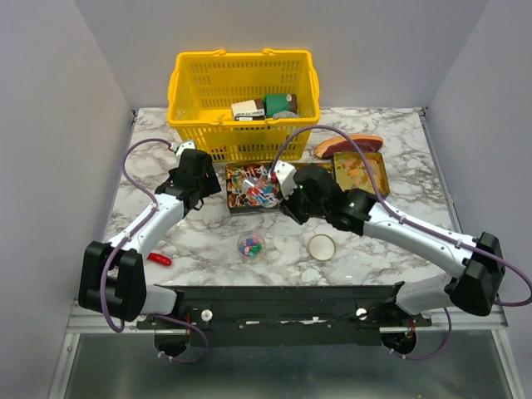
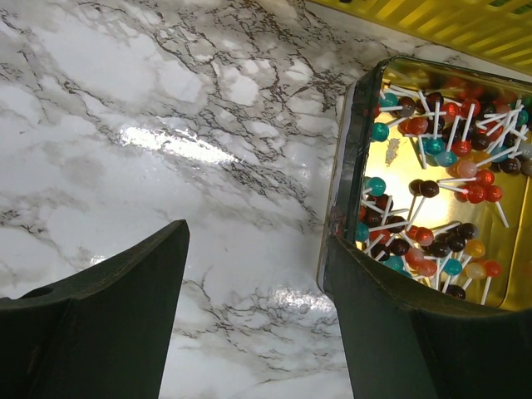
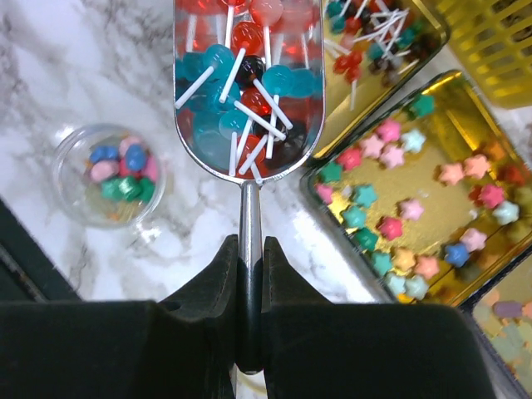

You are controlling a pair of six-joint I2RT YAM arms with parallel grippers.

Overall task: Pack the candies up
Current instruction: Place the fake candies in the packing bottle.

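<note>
My right gripper (image 3: 249, 249) is shut on the handle of a metal scoop (image 3: 247, 83). The scoop is full of red and teal lollipops and hangs above the table between a small clear cup (image 3: 71, 195) and the tins. The cup (image 1: 251, 246) holds pink, green and blue chunky candies (image 3: 123, 169). A gold tin of lollipops (image 1: 252, 188) lies in the middle, and my right gripper (image 1: 291, 199) is at its right edge. A second tin (image 3: 453, 133) holds star candies. My left gripper (image 2: 253, 241) is open and empty, its right finger above and to the left of the lollipop tin.
A yellow basket (image 1: 244, 87) with boxes stands at the back. A red-brown meat slab (image 1: 347, 143) lies behind the right tin (image 1: 361, 170). A white round lid (image 1: 322, 246) lies right of the cup. A small red object (image 1: 160, 258) lies front left.
</note>
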